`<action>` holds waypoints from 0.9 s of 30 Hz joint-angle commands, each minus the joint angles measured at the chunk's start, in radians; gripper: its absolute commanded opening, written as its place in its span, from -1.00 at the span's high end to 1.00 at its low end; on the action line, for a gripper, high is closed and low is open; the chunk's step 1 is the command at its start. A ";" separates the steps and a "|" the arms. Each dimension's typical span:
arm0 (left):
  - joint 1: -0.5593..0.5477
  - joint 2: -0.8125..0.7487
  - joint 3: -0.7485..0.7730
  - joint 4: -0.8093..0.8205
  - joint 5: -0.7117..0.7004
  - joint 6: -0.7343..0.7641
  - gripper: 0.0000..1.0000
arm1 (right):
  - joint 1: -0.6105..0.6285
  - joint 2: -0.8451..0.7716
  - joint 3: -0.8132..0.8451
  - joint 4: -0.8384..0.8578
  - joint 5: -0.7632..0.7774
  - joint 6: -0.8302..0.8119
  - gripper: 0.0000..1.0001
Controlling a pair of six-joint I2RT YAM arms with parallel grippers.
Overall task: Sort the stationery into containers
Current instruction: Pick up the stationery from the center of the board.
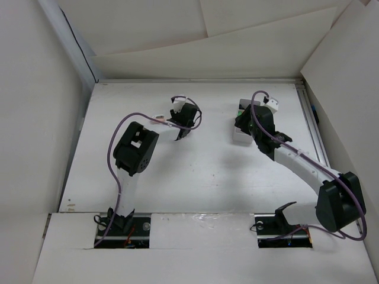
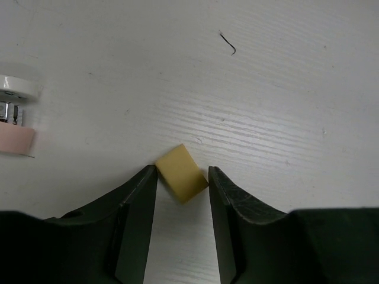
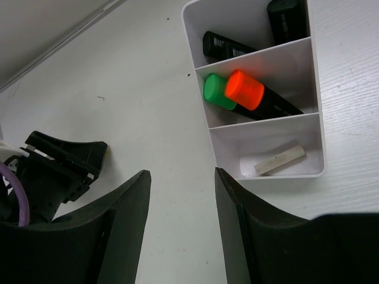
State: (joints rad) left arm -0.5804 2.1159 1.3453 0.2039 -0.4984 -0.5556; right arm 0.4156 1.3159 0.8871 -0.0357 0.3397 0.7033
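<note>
A beige eraser block (image 2: 181, 173) lies on the table between the tips of my left gripper (image 2: 182, 168). The jaws stand open on either side of it, the left tip at its corner. My left gripper (image 1: 182, 131) is at the table's middle back. The white box (image 3: 201, 127) has three compartments: black markers (image 3: 228, 44) in the far one, a green-capped (image 3: 218, 92) and an orange-capped marker (image 3: 246, 90) in the middle one, a pale eraser stick (image 3: 279, 160) in the near one. My right gripper (image 3: 180, 171) is open and empty, just left of the box (image 1: 240, 138).
A pink block (image 2: 15, 141) with a white and metal piece (image 2: 16, 94) above it lies at the left edge of the left wrist view. The left gripper's black body (image 3: 59, 165) shows left of my right fingers. White walls stand round the table.
</note>
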 commanded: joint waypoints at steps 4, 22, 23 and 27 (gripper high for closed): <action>0.005 0.015 0.046 -0.041 0.001 0.011 0.53 | 0.009 0.005 0.029 0.060 -0.005 -0.013 -0.07; -0.007 -0.394 -0.366 0.178 0.164 0.072 1.00 | 0.009 0.022 0.062 0.079 -0.263 -0.068 -0.18; -0.021 -0.419 -0.391 0.193 0.187 0.082 1.00 | 0.009 0.022 0.062 0.079 -0.283 -0.068 -0.20; -0.030 -0.519 -0.527 0.303 0.332 0.073 1.00 | 0.009 0.022 0.073 0.079 -0.405 -0.079 -0.30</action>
State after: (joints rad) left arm -0.5983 1.6634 0.8814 0.3904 -0.2871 -0.4999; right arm 0.4198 1.3468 0.9085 -0.0177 0.0540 0.6495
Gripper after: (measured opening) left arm 0.228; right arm 0.646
